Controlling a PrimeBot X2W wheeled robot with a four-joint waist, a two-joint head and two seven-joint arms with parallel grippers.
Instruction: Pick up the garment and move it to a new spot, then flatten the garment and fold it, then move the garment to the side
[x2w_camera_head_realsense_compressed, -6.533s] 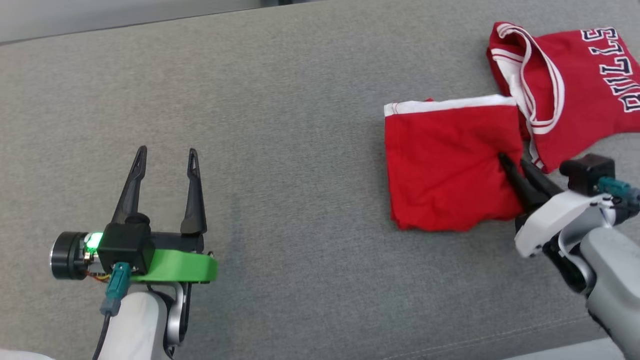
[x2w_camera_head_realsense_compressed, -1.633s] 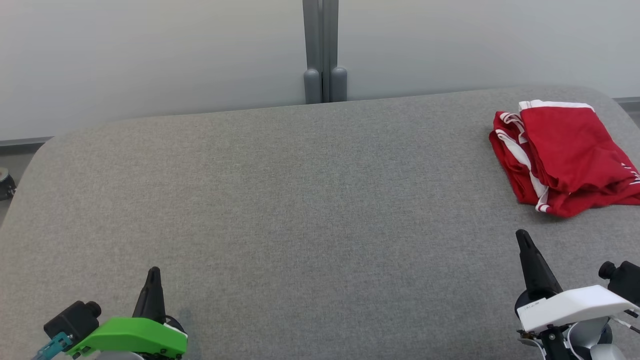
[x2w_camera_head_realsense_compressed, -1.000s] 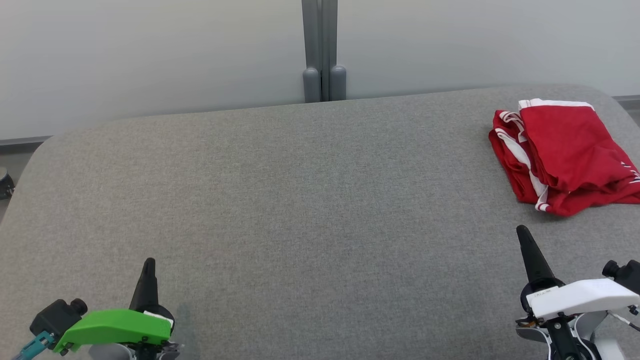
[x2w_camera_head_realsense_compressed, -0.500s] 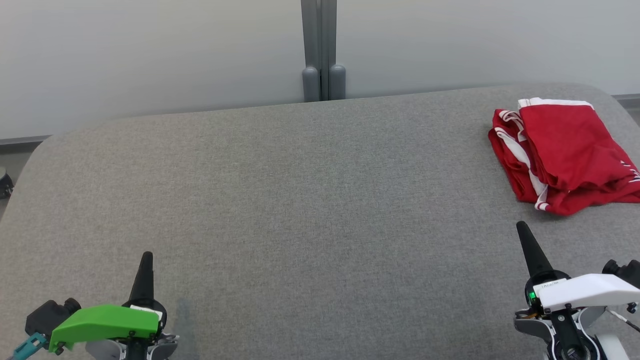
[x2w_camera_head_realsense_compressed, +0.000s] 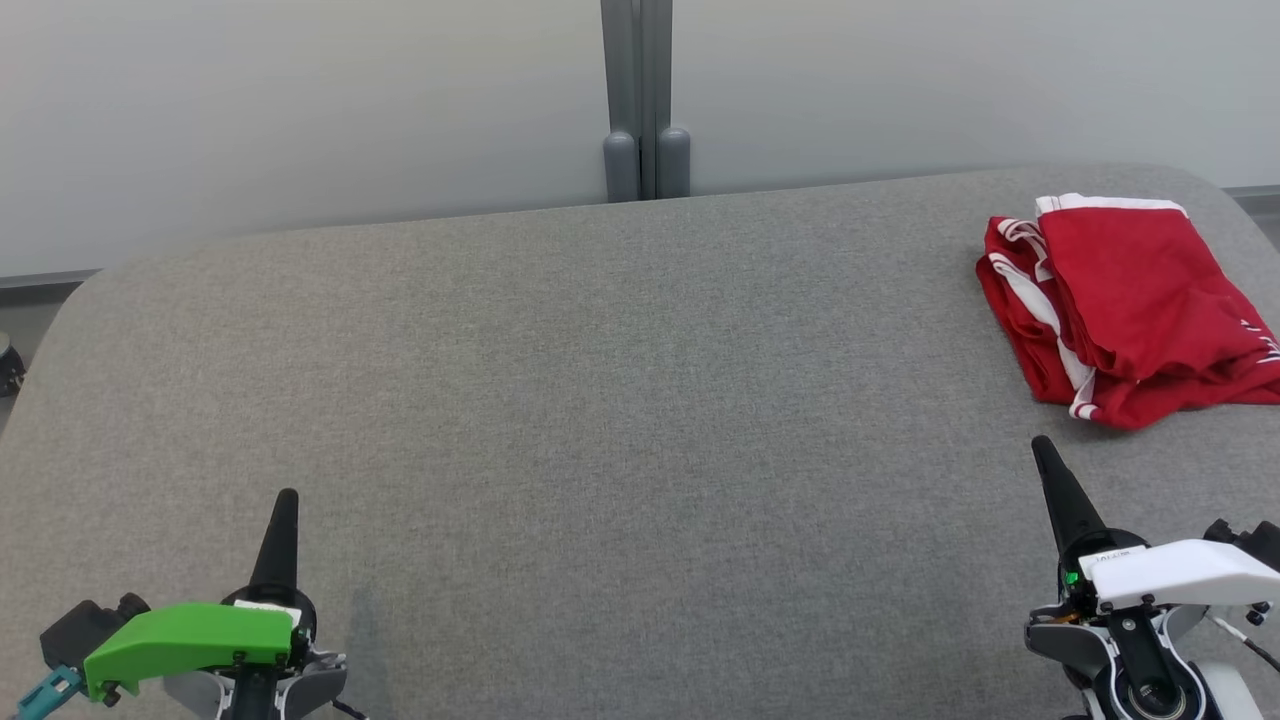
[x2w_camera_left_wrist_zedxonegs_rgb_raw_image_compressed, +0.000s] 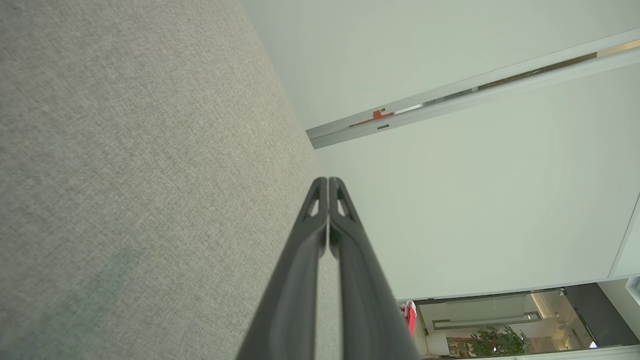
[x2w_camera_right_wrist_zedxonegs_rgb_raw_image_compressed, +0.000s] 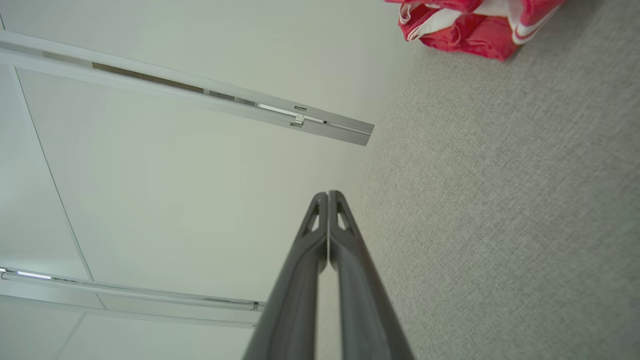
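In the right wrist view, the garment (x2w_camera_right_wrist_zedxonegs_rgb_raw_image_compressed: 465, 40), white-trimmed; fingers (x2w_camera_right_wrist_zedxonegs_rgb_raw_image_compressed: 300, 290) together

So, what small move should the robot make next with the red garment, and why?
Probably no further handling: the garment already lies folded at the far right end of the grey table. The left gripper and right gripper are both shut, empty and apart from it. I would only lower the arms to rest.
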